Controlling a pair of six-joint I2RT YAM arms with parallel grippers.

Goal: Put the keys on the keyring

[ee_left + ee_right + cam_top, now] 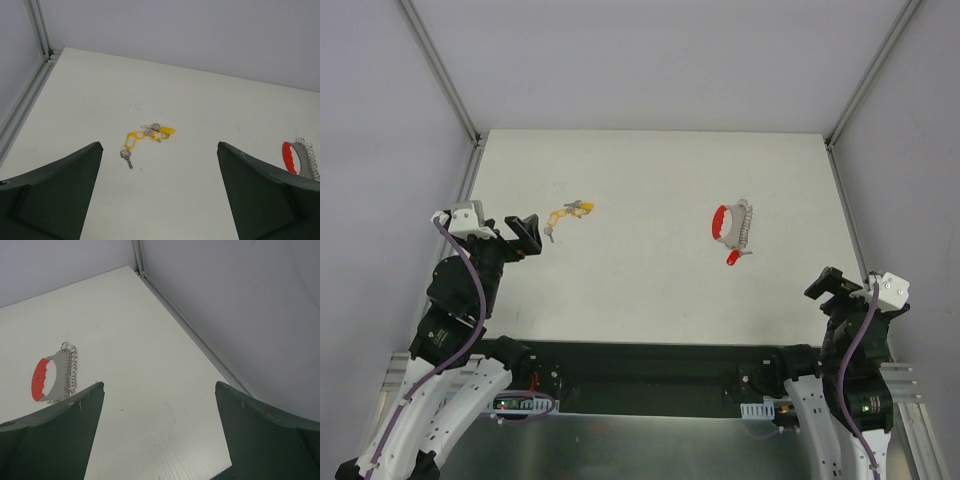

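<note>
top external view is showing the keyring (732, 222) lying on the right half of the table (650, 290), well apart from the yellow-tagged keys (570, 213) lying on the left; the left gripper (527, 236) is hovering released near the keys, and the right gripper (832, 284) is gaping empty.

Keyring (732, 222) on table (650, 290). Key bunch (570, 212) well left of keyring. Lone key (733, 257) just before keyring. Left gripper (528, 235) farther left than bunch. Right gripper (830, 285) right of keyring, nearer.
</note>
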